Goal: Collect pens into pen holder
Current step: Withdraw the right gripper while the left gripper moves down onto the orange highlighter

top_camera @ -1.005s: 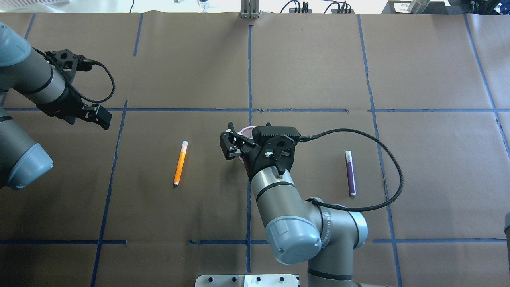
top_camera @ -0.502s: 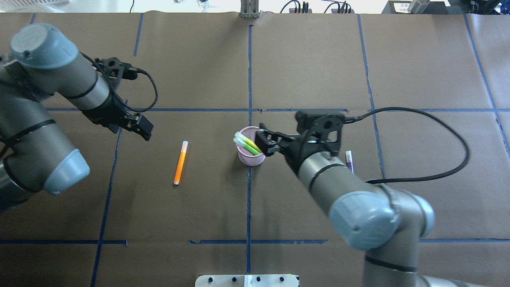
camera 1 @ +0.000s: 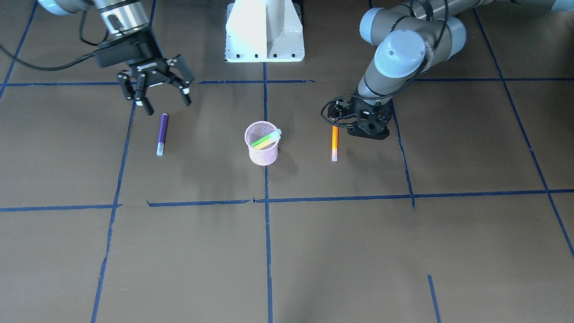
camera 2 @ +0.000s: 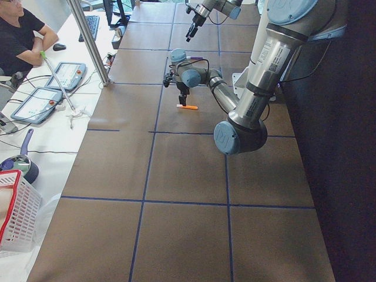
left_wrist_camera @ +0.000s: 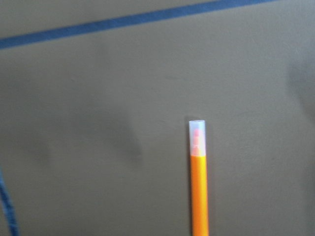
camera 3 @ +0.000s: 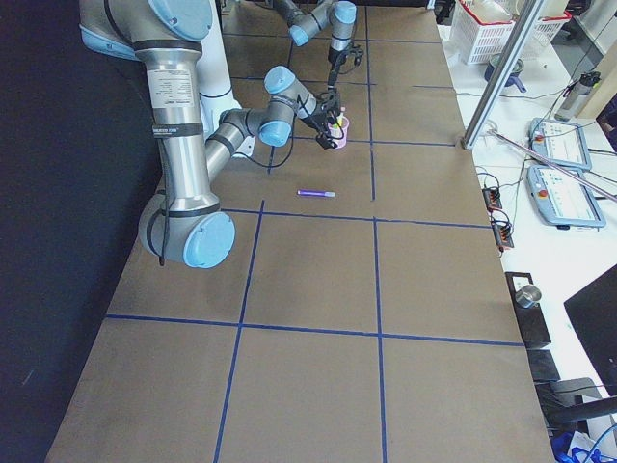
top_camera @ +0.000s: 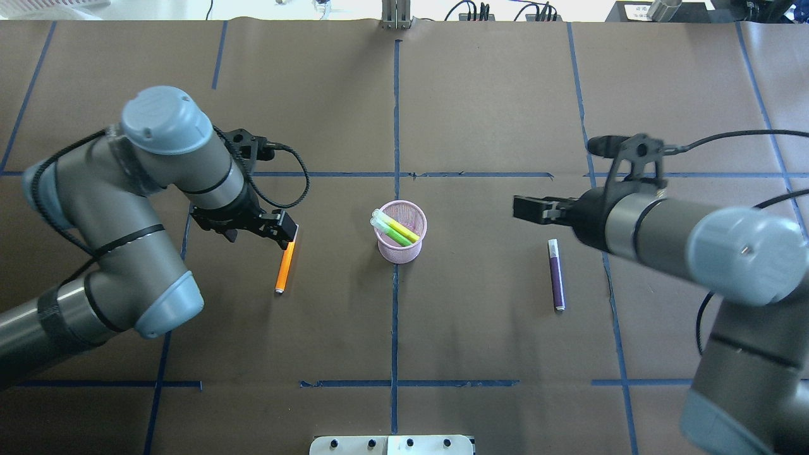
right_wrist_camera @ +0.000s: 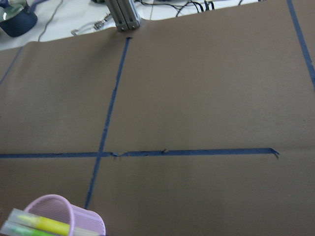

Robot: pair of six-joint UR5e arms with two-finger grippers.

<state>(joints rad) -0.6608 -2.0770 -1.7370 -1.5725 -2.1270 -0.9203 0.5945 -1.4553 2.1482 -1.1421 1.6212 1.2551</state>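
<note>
The pink mesh pen holder (top_camera: 411, 253) (camera 1: 262, 154) (right_wrist_camera: 83, 221) stands at the table's middle with a green and a yellow pen (top_camera: 395, 230) (camera 1: 265, 140) leaning inside it. An orange pen (top_camera: 284, 268) (camera 1: 334, 143) (left_wrist_camera: 199, 196) lies flat to its left. My left gripper (top_camera: 287, 232) (camera 1: 345, 121) hangs low over that pen's capped end, apparently open, with nothing in it. A purple pen (top_camera: 556, 278) (camera 1: 162, 132) lies on the right. My right gripper (camera 1: 167, 106) (top_camera: 528, 208) hovers open and empty just beyond the purple pen.
Blue tape lines (top_camera: 395, 114) divide the brown table cover into squares. The robot's white base plate (camera 1: 264, 31) sits at the near edge. A metal post (right_wrist_camera: 123, 14) and cables stand at the far edge. A person (camera 2: 20, 35) sits beyond the table's far side.
My right gripper has pulled back from the pen holder to the right, leaving the green and yellow pens inside. My left arm has swung right and come down over the orange pen.
</note>
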